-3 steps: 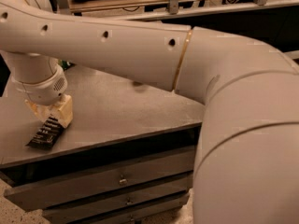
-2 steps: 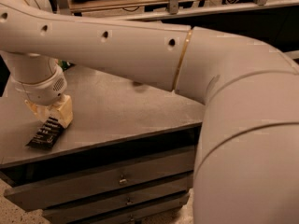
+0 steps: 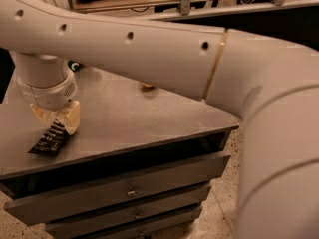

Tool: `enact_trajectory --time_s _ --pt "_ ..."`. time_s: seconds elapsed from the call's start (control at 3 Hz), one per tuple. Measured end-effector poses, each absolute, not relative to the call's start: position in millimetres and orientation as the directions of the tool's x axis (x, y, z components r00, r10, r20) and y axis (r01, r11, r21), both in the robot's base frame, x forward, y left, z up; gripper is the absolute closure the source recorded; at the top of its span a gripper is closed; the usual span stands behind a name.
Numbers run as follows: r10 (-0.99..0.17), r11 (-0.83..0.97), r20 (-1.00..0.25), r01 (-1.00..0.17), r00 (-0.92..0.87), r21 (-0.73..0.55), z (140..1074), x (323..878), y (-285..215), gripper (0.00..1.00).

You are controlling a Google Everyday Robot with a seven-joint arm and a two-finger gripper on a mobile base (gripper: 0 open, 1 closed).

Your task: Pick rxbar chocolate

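The rxbar chocolate (image 3: 49, 140) is a slim black wrapper with white lettering, lying near the front left corner of the grey cabinet top (image 3: 149, 118). My gripper (image 3: 56, 119) points down over the bar's far end. Its cream fingers (image 3: 71, 117) stand on either side of that end and look shut on it. The near end of the bar still rests on the top. My thick white arm crosses the whole view from the right and hides the back of the top.
A small orange fruit (image 3: 147, 87) shows just under my arm at the middle back. A bit of a green bag (image 3: 75, 65) peeks out at the back left. Several drawers (image 3: 129, 190) face front below the top. A speckled floor lies at the right.
My gripper stays at the bar's far end. The bar's far end looks slightly higher than before, and my arm has shifted a little.
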State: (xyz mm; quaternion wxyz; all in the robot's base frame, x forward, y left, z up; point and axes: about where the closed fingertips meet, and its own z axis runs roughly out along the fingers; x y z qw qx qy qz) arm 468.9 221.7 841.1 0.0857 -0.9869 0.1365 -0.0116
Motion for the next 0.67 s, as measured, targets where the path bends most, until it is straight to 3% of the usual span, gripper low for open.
enact_trajectory --time_s 0.33,0.67 --pt "-0.302 -0.883 0.007 -0.277 0.953 -0.378 886.0 465.8 195.8 1.00" --pt "-0.318 -0.876 0.007 -0.291 0.948 -0.384 885.9 469.8 190.7 1.00"
